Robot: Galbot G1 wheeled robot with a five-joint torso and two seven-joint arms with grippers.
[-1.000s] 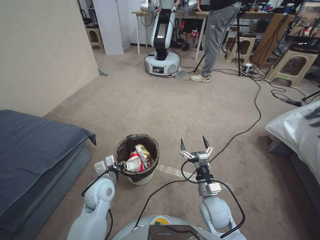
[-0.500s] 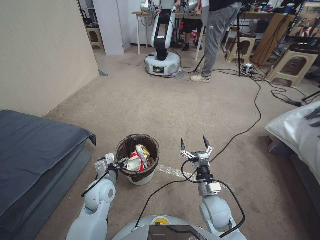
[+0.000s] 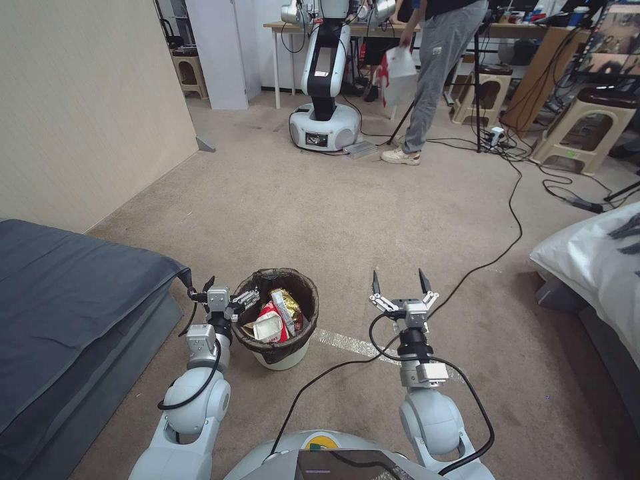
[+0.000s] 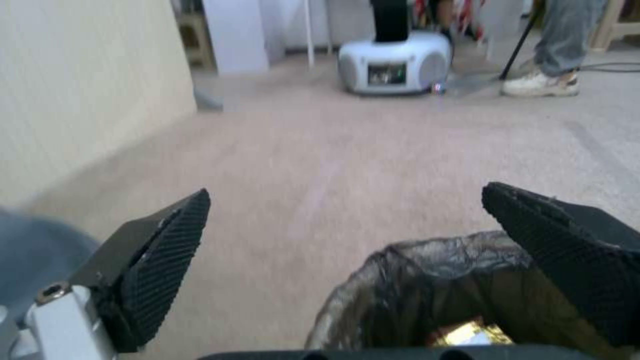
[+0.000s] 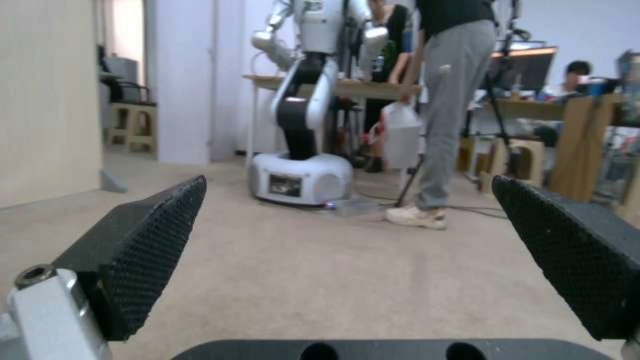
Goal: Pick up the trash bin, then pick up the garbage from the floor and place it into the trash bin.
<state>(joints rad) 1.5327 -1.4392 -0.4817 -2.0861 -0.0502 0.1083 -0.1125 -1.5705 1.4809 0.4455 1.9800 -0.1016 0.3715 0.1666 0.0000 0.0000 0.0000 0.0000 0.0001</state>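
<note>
- Left gripper (image 3: 225,292) is at the left side of the trash bin (image 3: 275,319), near the rim, and its fingers (image 4: 159,260) are spread wide with nothing between them
- From the left wrist view, one finger is over the bare carpet (image 3: 347,213) and the other finger is above the bag-lined rim of the trash bin (image 4: 427,280); I cannot tell if this finger touches the rim
- Right gripper (image 3: 398,283) is above the carpet to the right of the trash bin, well apart from it; its two black fingers (image 5: 150,255) stand wide apart and they hold nothing
- The trash bin stands upright on the carpet in front of the robot, between the two arms but closer to the left one, with a dark bag folded over its rim
- The garbage (image 3: 279,313) lies inside the trash bin: a red-and-white wrapper, a gold foil wrapper and a white piece are visible; in the left wrist view a bit of gold foil (image 4: 470,334) shows at the bottom of the bin
- A grey bed (image 3: 60,300) is at the left of the robot, near the left arm
- A strip of clear tape (image 3: 350,345) is on the carpet just beside the trash bin, on its right
- A black cable (image 3: 513,220) runs over the carpet farther away on the right
</note>
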